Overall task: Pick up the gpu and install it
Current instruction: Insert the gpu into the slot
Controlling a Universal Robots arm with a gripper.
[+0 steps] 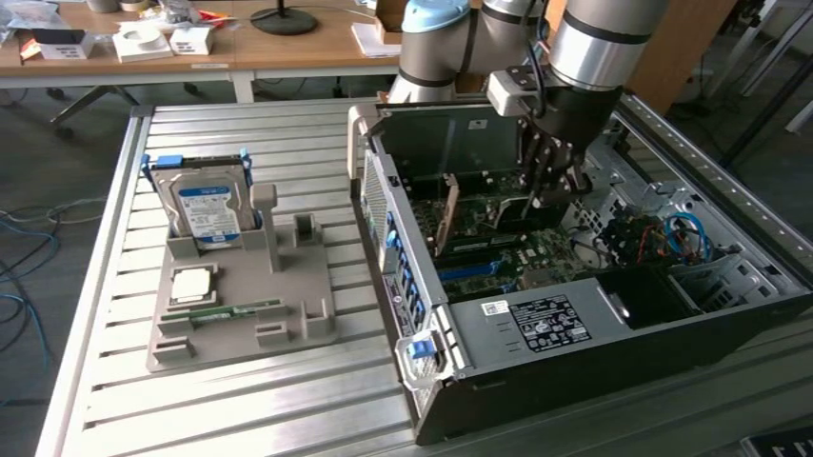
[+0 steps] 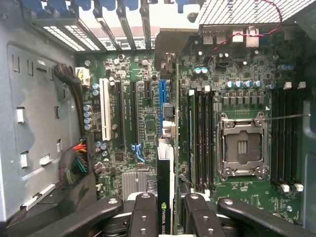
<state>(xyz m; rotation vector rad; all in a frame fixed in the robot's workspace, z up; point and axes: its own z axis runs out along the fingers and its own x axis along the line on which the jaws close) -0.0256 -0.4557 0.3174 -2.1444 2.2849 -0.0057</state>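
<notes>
Inside the open computer case (image 1: 711, 314), the pincer (image 1: 554, 193) pinches the gpu (image 2: 165, 197) edge-on. The gpu stands upright over the motherboard (image 2: 145, 123).

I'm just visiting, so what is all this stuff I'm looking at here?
table: one, silver slats, under the rest.
case: one, black and silver, open, on the table, exterior view's right.
motherboard: one, green, inside the case.
gpu: one, dark edge, upright inside the case.
holder: one, grey, on the table, exterior view's left.
hard drive: one, silver, blue label, upright in the holder.
memory stick: one, green, flat in the holder.
arm: one, grey, reaching into the case.
gripper: one, black, over the gpu's edge.
</notes>
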